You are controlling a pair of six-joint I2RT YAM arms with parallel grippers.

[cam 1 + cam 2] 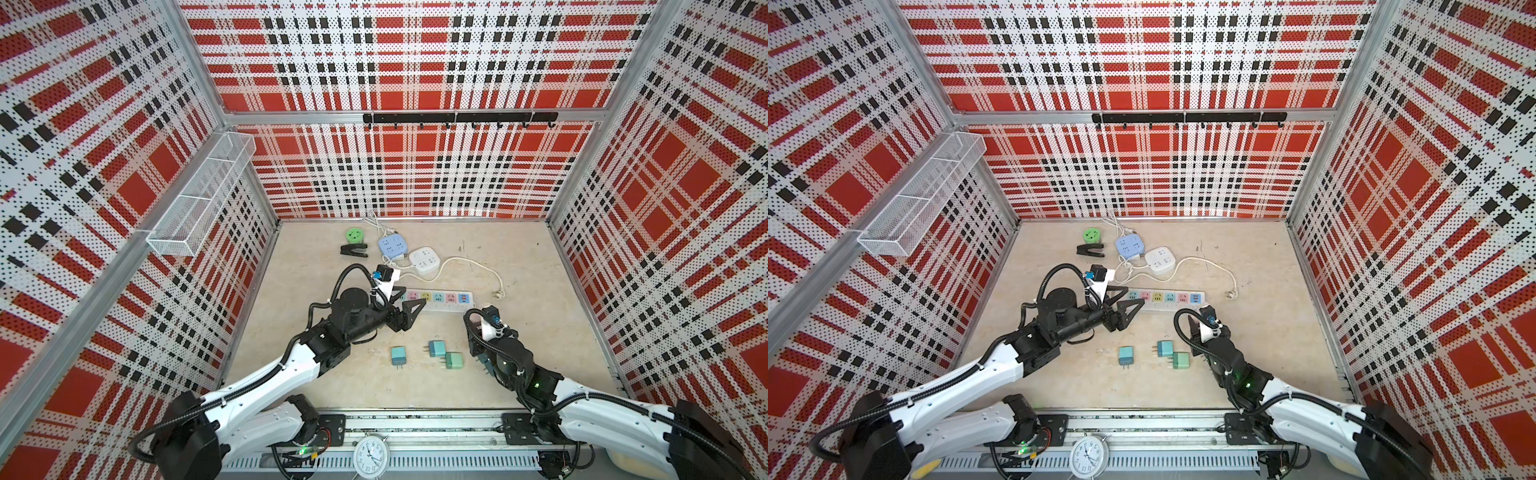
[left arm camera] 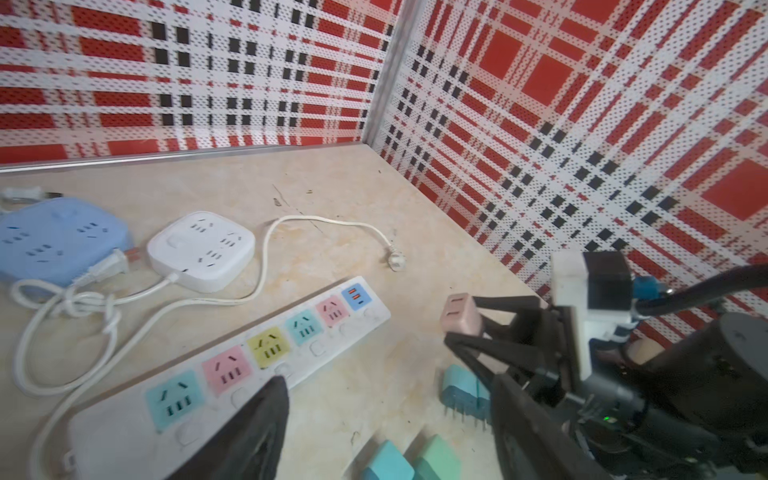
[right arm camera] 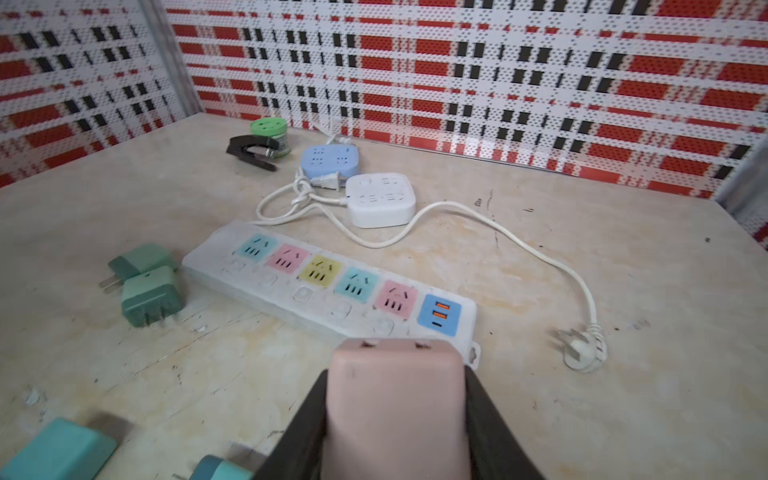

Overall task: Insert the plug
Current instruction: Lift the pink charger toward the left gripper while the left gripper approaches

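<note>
While the right pincer (image 3: 395, 376) is clamping the pink plug (image 3: 395, 415), the power strip (image 3: 332, 286) ahead is lying empty; the left pincer (image 1: 413, 296) is gaping near its end.

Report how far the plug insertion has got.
Done: the pink plug is picked up, clamped in the right gripper. In hand: it is held near the USB end of the power strip, while the left gripper stands open at the other end. Left: nothing is plugged in yet, so aligning and pushing it in remain.
</note>
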